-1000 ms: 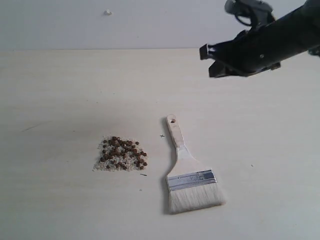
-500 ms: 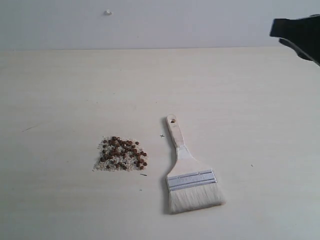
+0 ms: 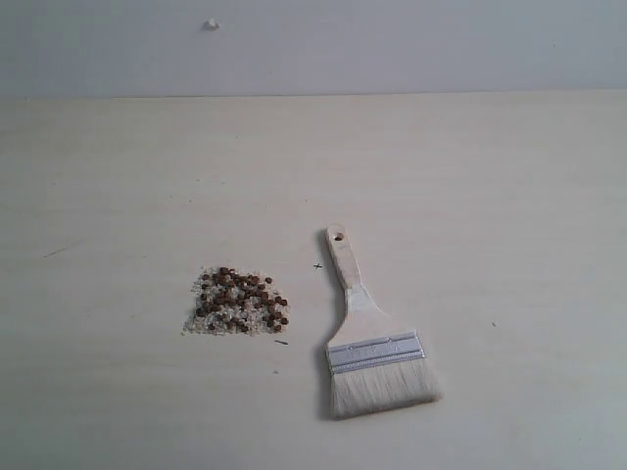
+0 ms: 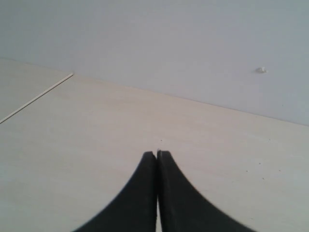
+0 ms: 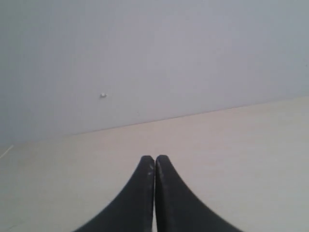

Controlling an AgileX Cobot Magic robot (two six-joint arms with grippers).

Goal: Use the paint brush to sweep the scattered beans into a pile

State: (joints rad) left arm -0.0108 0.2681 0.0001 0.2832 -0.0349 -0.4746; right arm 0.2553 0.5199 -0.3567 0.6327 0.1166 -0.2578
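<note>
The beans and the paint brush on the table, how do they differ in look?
The beans are many tiny round reddish-brown bits; the paint brush is one long pale thing. The beans sit heaped among whitish crumbs; the paint brush lies flat, alone. Both rest on the pale table, apart.

No words, numbers or brand names can be read anywhere. The only sign is a tiny dark cross mark (image 3: 317, 265), like a little plus. It sits on the pale table (image 3: 490, 196), just beside the wooden handle of the paint brush (image 3: 377, 338).
</note>
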